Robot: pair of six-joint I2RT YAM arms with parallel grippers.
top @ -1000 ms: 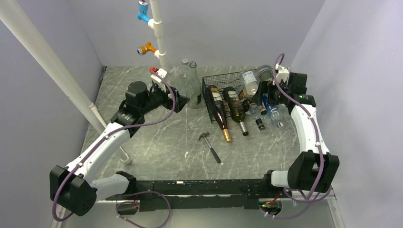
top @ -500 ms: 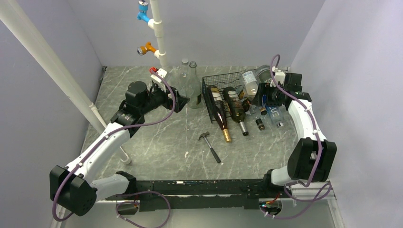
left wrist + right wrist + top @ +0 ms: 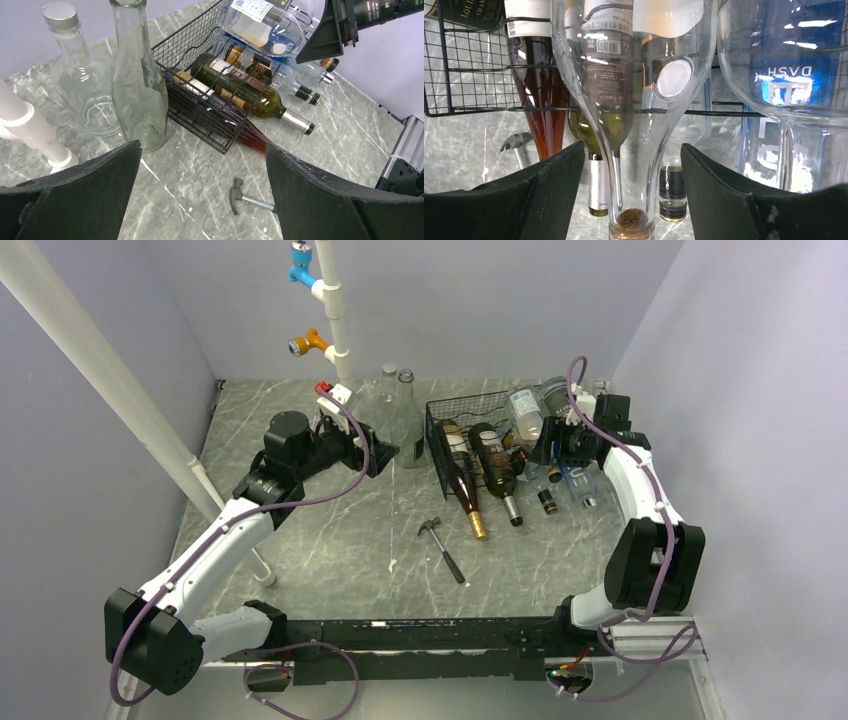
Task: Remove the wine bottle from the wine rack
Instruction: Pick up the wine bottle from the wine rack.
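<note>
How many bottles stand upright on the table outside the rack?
2. A squat clear capped bottle and a tall slim clear bottle, side by side just left of the wine rack. More may be hidden in the clutter on the rack's right.

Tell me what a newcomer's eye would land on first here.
The black wire wine rack at the back of the table is crammed with bottles lying on their sides. At its right side the right claw straddles the neck of a corked clear bottle, with a gap on each side. Left of the rack, two empty clear glass bottles stand upright.
</note>
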